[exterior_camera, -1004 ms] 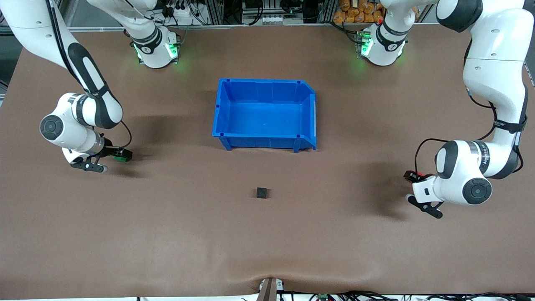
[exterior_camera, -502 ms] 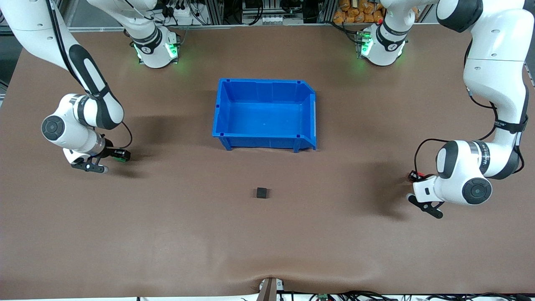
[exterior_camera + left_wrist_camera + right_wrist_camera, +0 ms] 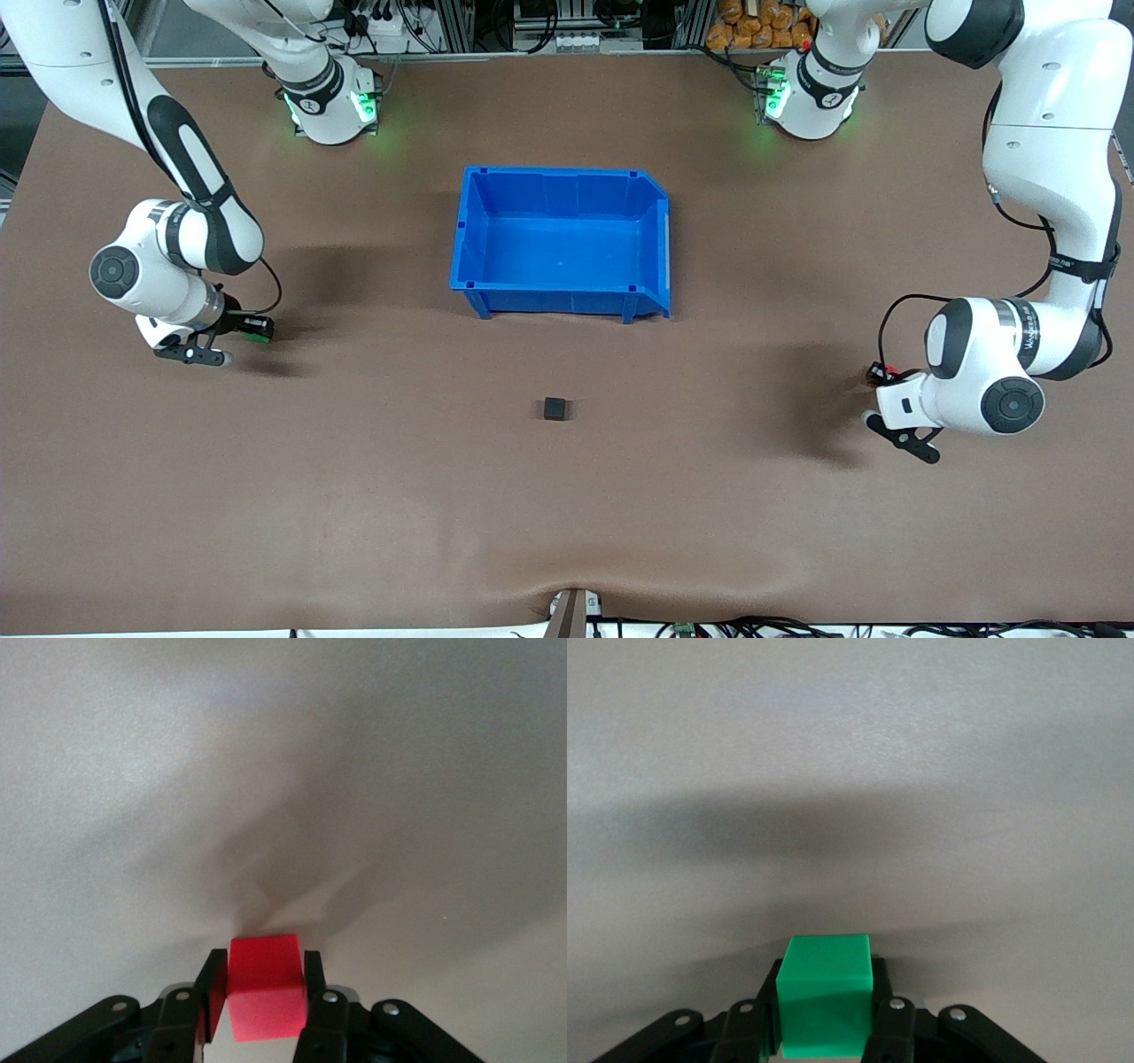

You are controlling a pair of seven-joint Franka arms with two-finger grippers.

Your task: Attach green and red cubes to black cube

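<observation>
The black cube (image 3: pixel 555 408) lies alone on the brown table, nearer to the front camera than the blue bin. At the left arm's end of the table, my left gripper (image 3: pixel 877 374) (image 3: pixel 262 985) is shut on the red cube (image 3: pixel 264 988) (image 3: pixel 886 371), which is mostly hidden in the front view. At the right arm's end, my right gripper (image 3: pixel 257 329) (image 3: pixel 826 994) is shut on the green cube (image 3: pixel 825 1001) (image 3: pixel 258 336). Both grippers stay low at the table, far from the black cube.
A blue bin (image 3: pixel 561 182) stands in the middle of the table, with nothing inside it. Cables and equipment line the table's edge by the arm bases (image 3: pixel 330 97).
Both grippers have shut on their cubes, the left on the red one and the right on the green one. Both hands shifted slightly. The black cube has not moved.
</observation>
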